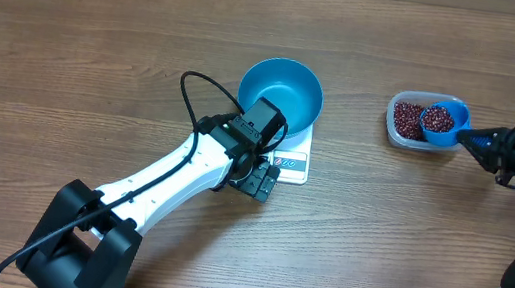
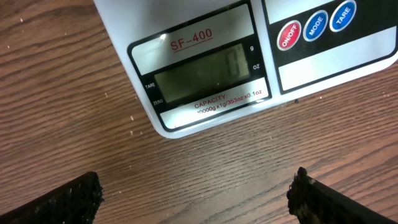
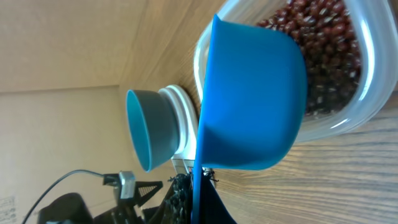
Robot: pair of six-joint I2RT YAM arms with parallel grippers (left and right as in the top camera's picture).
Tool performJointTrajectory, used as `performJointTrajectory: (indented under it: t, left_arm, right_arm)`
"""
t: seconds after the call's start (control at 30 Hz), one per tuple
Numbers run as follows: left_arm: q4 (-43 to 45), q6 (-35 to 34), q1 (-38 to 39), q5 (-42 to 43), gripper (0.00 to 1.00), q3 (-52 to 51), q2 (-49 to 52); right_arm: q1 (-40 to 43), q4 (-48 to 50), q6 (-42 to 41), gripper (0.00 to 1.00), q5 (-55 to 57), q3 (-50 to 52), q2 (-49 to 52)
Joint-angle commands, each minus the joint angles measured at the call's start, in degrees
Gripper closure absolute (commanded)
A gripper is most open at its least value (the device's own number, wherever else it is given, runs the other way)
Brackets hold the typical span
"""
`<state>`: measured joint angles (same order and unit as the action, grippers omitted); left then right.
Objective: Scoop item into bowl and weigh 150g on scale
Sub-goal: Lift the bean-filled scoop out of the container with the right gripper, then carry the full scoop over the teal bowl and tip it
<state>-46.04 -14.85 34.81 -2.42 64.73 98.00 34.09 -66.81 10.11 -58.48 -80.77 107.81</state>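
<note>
The blue bowl stands on the white scale, and I see no beans in it. My left gripper hovers open just in front of the scale's display, with bare wood between its fingers. At the right, my right gripper is shut on the handle of a small blue scoop. The scoop, heaped with red-brown beans, sits at the clear tub. In the right wrist view the scoop fills the middle, with beans behind it and the bowl beyond.
The scale has red and blue buttons to the right of its display. My left arm runs from the lower left towards the scale, with a black cable looping beside the bowl. Wooden tabletop surrounds everything.
</note>
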Motion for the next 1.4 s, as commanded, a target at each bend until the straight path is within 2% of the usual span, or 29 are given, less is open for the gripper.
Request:
performJointTrajectory:
  t: [0.0,0.17,0.3,0.67,0.87,1.13,1.37]
  left_arm:
    - [-0.02,-0.37,0.11,-0.96,0.0,-0.5,-0.98]
    - [0.0,-0.37,0.11,-0.96,0.01,-0.5,-0.98]
    - [0.0,-0.37,0.11,-0.96,0.01,-0.5,-0.98]
    - [-0.2,-0.35,0.11,-0.98,0.0,-0.5,-0.98]
    - [-0.2,-0.35,0.11,-0.98,0.0,-0.5,-0.98]
    - [-0.17,-0.35,0.11,-0.98,0.0,-0.5,-0.98]
    - [-0.17,-0.37,0.11,-0.98,0.0,-0.5,-0.98]
  right_arm:
    - [-0.13,-4.13,5.75,0.96,-2.69,-7.04,-0.11]
    - [-2.32,-11.85,10.21,0.96,-2.67,-13.55,-0.11]
    - [-7.43,-15.04,11.45,0.96,-1.88,-17.92,-0.11]
    - [-26.8,-11.23,11.41,0.96,-0.57,-22.43,-0.11]
    - [-36.5,-4.7,11.17,0.96,12.94,-22.43,-0.11]
    - [-44.54,0.63,11.43,0.96,26.29,-22.67,-0.11]
    - [-51.34,1.95,16.24,0.96,39.15,-24.33,-0.11]
